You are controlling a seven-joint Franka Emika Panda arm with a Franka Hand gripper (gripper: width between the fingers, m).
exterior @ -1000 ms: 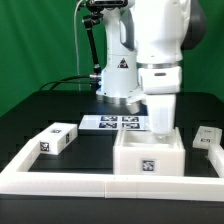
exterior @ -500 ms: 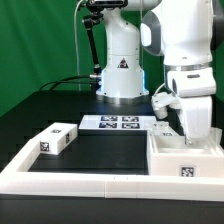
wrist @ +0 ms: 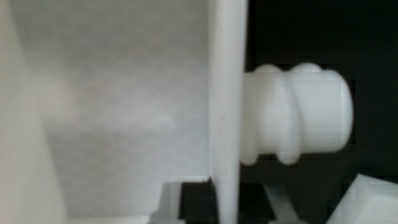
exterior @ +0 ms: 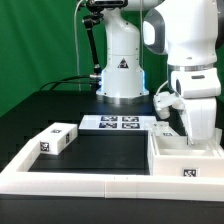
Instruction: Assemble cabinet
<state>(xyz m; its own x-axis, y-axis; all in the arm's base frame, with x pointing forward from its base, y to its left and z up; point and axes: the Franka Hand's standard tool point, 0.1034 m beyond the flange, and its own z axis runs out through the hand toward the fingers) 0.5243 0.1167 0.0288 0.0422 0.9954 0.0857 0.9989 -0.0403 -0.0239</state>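
Note:
The cabinet shell [exterior: 184, 163], a hollow white box with a tag on its front, sits in the front corner at the exterior view's right, against the rail. My gripper [exterior: 195, 141] reaches down into it from above, fingertips hidden by the box. In the wrist view the gripper [wrist: 228, 206] has one dark finger [wrist: 185, 204] on each side of the shell's thin white wall [wrist: 228, 90], shut on it. A white ribbed knob [wrist: 302, 110] juts out beside that wall. A smaller tagged white block [exterior: 57, 138] lies at the exterior view's left.
The marker board [exterior: 120, 123] lies flat in front of the arm's base [exterior: 120, 75]. The long low white border rail [exterior: 90, 184] runs along the front and up the exterior view's left side. A green backdrop stands behind.
Since one second ago the gripper has slid the cabinet shell from the middle front to the right corner. In the last half second both moved slightly further right.

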